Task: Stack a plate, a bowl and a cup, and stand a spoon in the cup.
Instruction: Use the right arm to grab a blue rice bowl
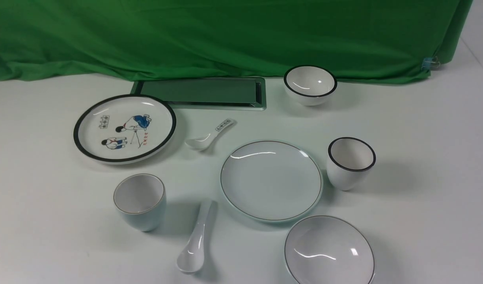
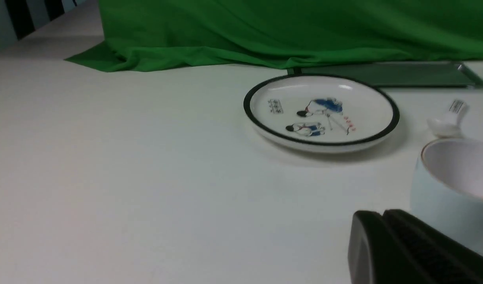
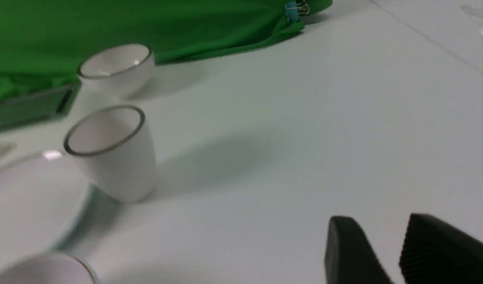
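Note:
The plain pale plate [image 1: 271, 179] lies at the table's middle. The shallow grey-blue bowl [image 1: 329, 250] sits just in front of it, to the right. Left of the plate stands the pale blue-green cup [image 1: 140, 201], upright and empty. The long white spoon [image 1: 196, 240] lies between cup and plate, scoop toward me. My left gripper [image 2: 383, 215] is shut and empty, well above the table with the cup [image 2: 442, 189] close beside it. My right gripper [image 3: 377, 225] is open with nothing between its fingers, over bare table to the right of the plate [image 3: 24, 197].
A black-rimmed cartoon plate [image 1: 124, 128] and a small marked spoon [image 1: 209, 135] lie at the back left. A black-rimmed white cup [image 1: 351, 162] stands right of the plain plate, a small deep bowl [image 1: 310, 85] behind. A metal tray [image 1: 204, 92] and green cloth [image 1: 225, 35] line the back.

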